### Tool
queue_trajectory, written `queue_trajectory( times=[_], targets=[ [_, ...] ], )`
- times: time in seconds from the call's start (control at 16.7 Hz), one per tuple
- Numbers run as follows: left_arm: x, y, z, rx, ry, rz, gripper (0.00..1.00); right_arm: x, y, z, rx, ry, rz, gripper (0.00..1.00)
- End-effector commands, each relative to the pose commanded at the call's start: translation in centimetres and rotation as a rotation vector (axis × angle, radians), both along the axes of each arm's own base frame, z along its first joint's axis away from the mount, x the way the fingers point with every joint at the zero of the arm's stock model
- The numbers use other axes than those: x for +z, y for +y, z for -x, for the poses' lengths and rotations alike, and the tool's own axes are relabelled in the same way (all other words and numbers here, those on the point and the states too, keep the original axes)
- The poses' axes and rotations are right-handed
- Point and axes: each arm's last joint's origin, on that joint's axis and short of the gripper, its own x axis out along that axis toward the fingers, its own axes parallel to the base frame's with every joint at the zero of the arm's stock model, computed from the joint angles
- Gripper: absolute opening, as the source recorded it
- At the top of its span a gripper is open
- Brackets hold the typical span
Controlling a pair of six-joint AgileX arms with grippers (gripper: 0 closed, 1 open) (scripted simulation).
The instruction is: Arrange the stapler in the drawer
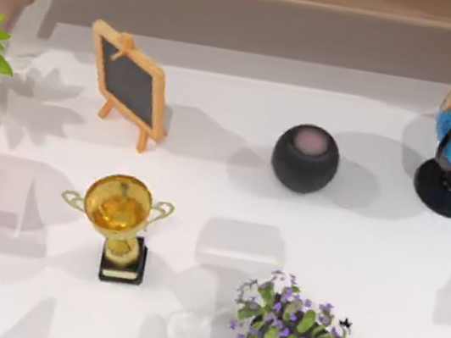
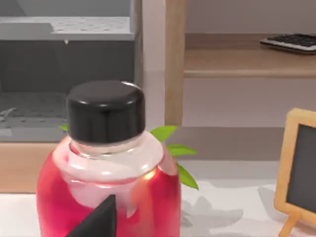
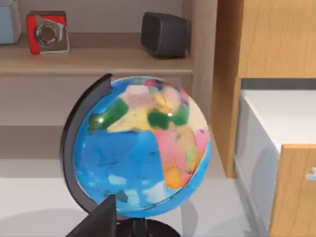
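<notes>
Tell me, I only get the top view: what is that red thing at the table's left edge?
Observer: The left wrist view shows a red bottle with a black cap.
Operator: And at the far right?
Observer: Behind the globe a wooden shelf holds a black box and a red box.
Operator: Where could things be stored?
Observer: A wooden cabinet stands beside the globe, with a white handle low on its front.
</notes>
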Motion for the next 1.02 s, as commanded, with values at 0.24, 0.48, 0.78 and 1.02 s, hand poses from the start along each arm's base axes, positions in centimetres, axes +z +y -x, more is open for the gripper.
queue_trajectory(
  times=[0.24, 0.48, 0.78, 1.02],
  targets=[
    [0.0, 0.0, 0.0, 0.000, 0.000, 0.000, 1.00, 0.4, 0.0, 0.0, 0.000, 0.030, 0.013, 1.00],
    [0.0, 0.0, 0.0, 0.000, 0.000, 0.000, 1.00, 2.4, 0.0, -0.8, 0.007, 0.204, 0.078, 1.00],
    [0.0, 0.0, 0.0, 0.000, 0.000, 0.000, 1.00, 5.1, 0.0, -4.4, 0.055, 0.597, 0.197, 1.00],
    [0.0, 0.0, 0.0, 0.000, 0.000, 0.000, 1.00, 5.4, -0.1, -9.4, 0.145, 0.959, 0.287, 1.00]
  ],
)
